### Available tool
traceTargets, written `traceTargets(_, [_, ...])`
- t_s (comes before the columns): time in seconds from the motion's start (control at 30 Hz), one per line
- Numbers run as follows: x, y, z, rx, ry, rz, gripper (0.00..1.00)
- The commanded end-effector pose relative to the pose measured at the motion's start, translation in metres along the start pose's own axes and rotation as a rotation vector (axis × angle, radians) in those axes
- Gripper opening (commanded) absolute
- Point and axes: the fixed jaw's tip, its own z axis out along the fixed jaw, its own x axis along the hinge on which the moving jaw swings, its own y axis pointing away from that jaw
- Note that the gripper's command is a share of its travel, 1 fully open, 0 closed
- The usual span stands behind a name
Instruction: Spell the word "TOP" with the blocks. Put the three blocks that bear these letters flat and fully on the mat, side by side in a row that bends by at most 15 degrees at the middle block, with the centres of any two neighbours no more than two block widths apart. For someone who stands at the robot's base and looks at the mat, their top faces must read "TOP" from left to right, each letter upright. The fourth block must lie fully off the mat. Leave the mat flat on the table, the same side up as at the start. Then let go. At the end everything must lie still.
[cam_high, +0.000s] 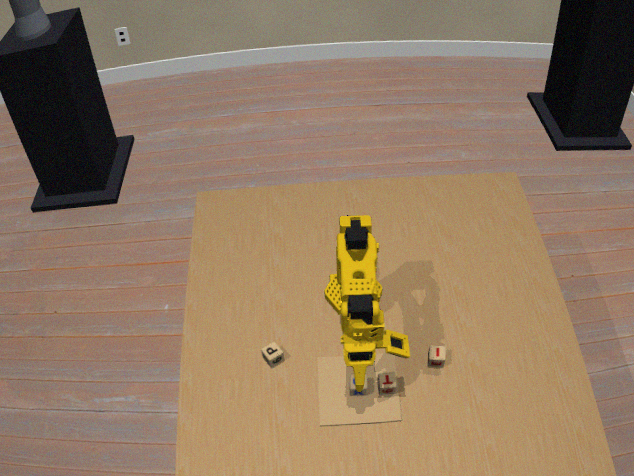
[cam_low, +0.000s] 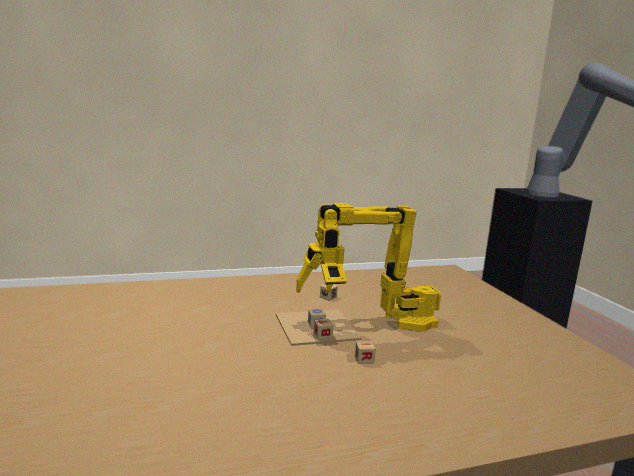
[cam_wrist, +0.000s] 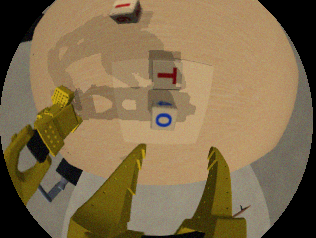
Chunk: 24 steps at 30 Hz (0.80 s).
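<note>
The O block with a blue letter lies on the small tan mat. The T block with a red letter lies beside it on the mat. The P block lies off the mat on the table. The I block lies off the mat on the other side. My gripper is open and empty. It hangs above the O block, well clear of it.
The arm's yellow base stands on the wooden table behind the mat. Two black pedestals stand on the floor beyond the table.
</note>
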Motion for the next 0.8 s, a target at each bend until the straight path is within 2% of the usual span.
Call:
traceTargets(0.0, [0.001,-0.008,-0.015,0.092,0.000,0.001,0.36])
traceTargets(0.4, [0.001,-0.008,-0.015,0.094,0.000,0.001,0.36])
traceTargets(0.5, [0.001,-0.009,-0.017,0.110,0.000,0.001,0.36])
traceTargets(0.63, [0.001,-0.010,-0.027,0.174,0.001,0.001,0.36])
traceTargets(0.77, [0.001,-0.011,-0.044,0.280,0.002,0.001,0.35])
